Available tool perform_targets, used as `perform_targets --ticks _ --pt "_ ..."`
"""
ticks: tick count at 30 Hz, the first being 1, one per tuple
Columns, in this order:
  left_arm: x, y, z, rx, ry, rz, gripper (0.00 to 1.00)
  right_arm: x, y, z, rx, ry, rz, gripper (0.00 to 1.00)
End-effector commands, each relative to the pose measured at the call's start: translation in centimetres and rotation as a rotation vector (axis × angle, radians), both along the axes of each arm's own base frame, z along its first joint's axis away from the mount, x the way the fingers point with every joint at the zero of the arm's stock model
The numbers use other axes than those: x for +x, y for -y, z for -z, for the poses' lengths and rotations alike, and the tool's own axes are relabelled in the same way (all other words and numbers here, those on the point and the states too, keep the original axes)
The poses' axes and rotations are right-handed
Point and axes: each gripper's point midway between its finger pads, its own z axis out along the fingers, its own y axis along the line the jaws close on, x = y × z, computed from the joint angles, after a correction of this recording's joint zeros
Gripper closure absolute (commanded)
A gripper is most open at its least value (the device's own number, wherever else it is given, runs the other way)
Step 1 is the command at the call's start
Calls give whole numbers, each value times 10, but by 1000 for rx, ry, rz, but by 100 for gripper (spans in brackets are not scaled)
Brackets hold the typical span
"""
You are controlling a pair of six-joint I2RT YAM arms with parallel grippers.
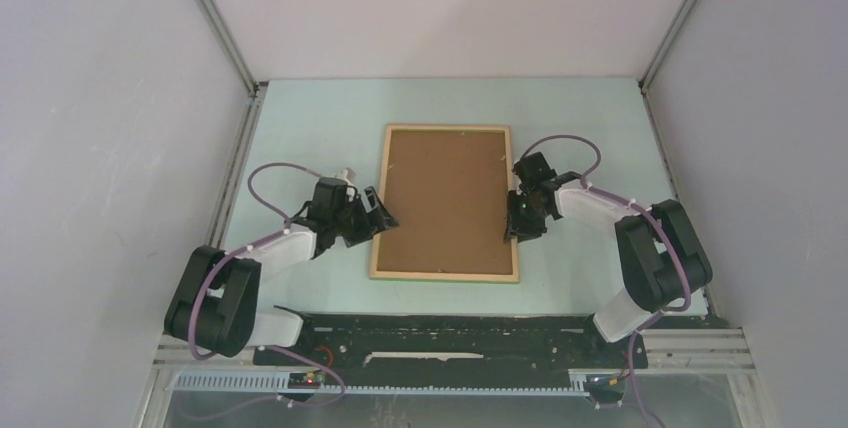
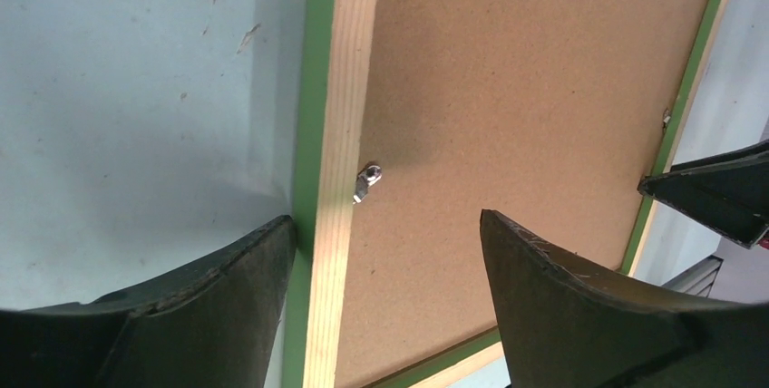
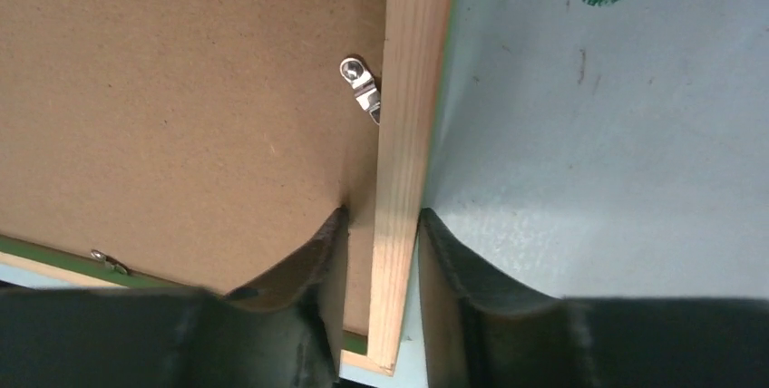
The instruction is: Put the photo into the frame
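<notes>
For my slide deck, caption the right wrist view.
Right gripper straddling the frame's pale wood rail, beside a metal clip on the brown board.

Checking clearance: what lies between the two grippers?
The brown board inside the frame, spanning from left gripper to right gripper; the top view shows it.

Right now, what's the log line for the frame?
frame: face-down, brown board in it | photo: unseen | left tool: open over left rail | right tool: closing on right rail
</notes>
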Motion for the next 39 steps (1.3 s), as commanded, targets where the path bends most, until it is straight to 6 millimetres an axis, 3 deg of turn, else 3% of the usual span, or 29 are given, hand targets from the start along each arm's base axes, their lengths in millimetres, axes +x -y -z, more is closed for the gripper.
perform_targets --ticks 1,4,6,9,11,14,18,23,29,32,37,39 --pt "-12 -12 8 114 -48 23 14 12 3 -5 -52 78 49 71" --pt "-10 -30 -11 209 10 7 13 14 1 -15 -28 99 60 98" --pt "-10 -32 -29 210 51 2 13 15 -6 -22 38 92 70 100" --pt "-10 -20 -58 132 124 26 13 14 -19 -34 197 46 85 100" --pt "-12 1 -82 61 217 106 14 15 -28 -45 291 27 90 100" --pt "-29 50 -113 14 381 349 16 17 -35 -61 365 41 99 100" --pt "-66 103 -132 103 602 610 15 20 -36 -82 418 71 127 100" --pt "-109 149 -136 279 943 821 14 16 -34 -99 460 80 139 100" --pt "-102 167 -124 647 1116 842 12 11 -33 -108 471 91 136 100" --pt "-104 181 -109 816 1152 950 12 10 -32 -110 472 87 139 100" --pt "-123 211 -92 868 1200 1096 12 9 -33 -117 482 105 143 100" --pt "-117 211 -97 868 1174 1015 12 9 -32 -117 482 109 134 100"
